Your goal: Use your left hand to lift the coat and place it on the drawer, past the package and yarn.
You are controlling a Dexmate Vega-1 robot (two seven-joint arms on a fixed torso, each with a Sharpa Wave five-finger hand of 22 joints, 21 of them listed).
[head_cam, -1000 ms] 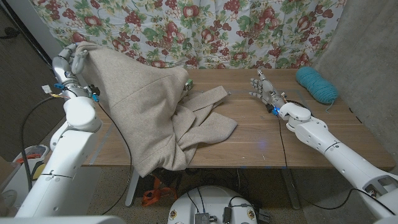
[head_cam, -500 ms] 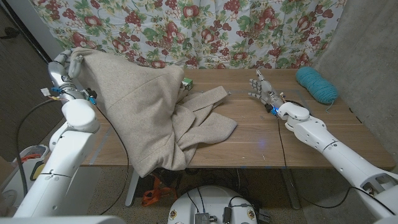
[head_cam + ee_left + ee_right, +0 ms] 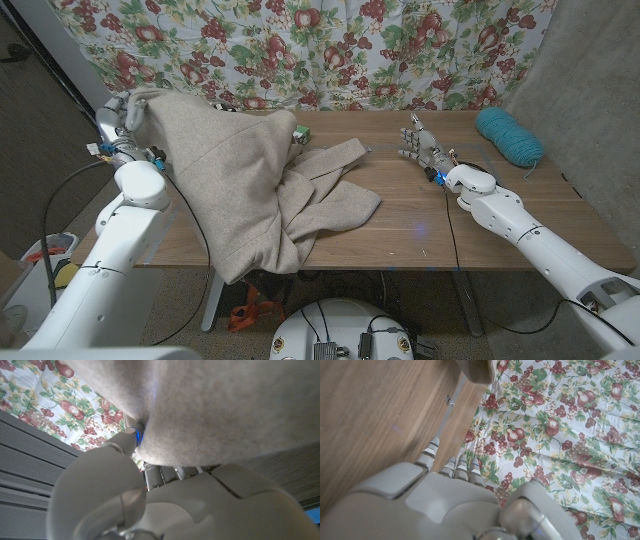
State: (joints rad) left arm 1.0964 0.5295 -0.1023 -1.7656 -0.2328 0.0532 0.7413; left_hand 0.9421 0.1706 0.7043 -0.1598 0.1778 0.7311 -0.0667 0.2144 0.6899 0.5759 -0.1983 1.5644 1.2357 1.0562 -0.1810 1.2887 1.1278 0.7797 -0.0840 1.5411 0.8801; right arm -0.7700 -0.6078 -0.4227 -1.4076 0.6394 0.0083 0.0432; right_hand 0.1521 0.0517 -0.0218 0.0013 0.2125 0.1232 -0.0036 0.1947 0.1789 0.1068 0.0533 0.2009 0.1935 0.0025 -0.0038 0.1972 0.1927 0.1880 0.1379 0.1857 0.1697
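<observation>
The left robot hand (image 3: 122, 113) grips the upper edge of the beige coat (image 3: 235, 165) and holds it high beside the floral curtain (image 3: 330, 50), off the far-left corner of the tabletop (image 3: 450, 215). Compared with a second ago, the raised bunch of fabric has sunk slightly and moved inward over the tabletop's corner, while the coat's lower half still trails across the wood and sags over the near edge. By the look of it, the lift is only partly done: much of the garment drags, and no drawer can be made out. In the left wrist view the cloth (image 3: 215, 405) presses right against the robot hand's back. The right robot hand (image 3: 421, 141) hovers above the tabletop right of the coat with fingers spread, holding nothing. The teal yarn (image 3: 508, 135) lies beyond it, well clear of the coat. A small green object (image 3: 299, 133) peeks out at the coat's far edge; what it is cannot be told.
</observation>
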